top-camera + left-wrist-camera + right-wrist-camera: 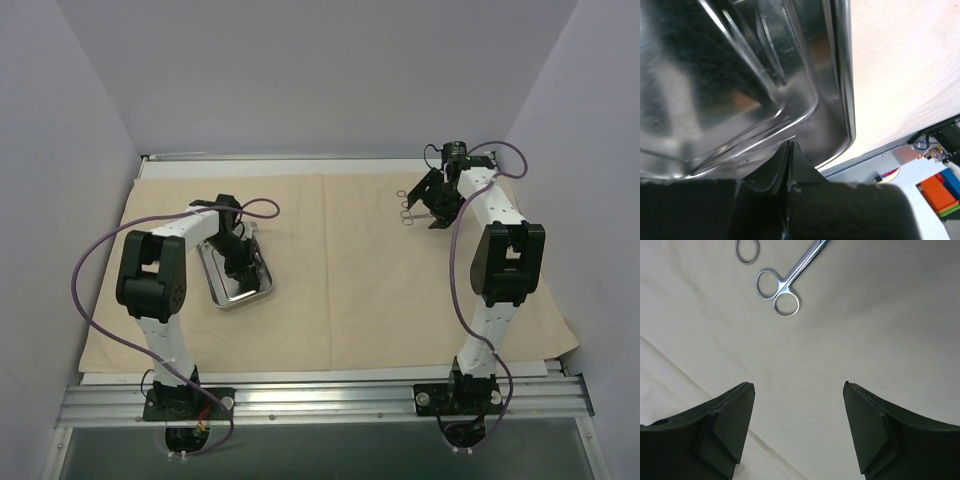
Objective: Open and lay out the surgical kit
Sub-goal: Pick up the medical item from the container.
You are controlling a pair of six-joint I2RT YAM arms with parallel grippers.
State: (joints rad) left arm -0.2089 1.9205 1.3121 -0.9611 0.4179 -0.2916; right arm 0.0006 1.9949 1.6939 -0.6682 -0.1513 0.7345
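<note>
Pale lilac walls close in a table over which the beige cloth wrap (350,300) lies unfolded and nearly flat. Seen from above, the small shiny rectangular steel tray (255,292) sits on the wrap's left part with the left gripper (240,268) down on it. The right gripper (437,208) hangs at the far right, just beside the thin ring-handled metal instruments (406,210) lying on the cloth. From the left wrist, the left gripper (789,160) shows its fingers pressed together at the rounded corner wall of the tray (740,75); whether the thin rim is pinched between them cannot be told. From the right wrist, the right gripper (797,387) is spread wide and empty above bare cloth, with one scissor-like instrument (786,287) ahead of it. The step in hand looks to be placing the tray. To do it well, the left arm would best make sure of a firm bite on the rim before any lift. It should carry the tray level and low and avoid dragging it, which could ruck the wrap. The right arm should keep clear of the instruments so none is nudged.
</note>
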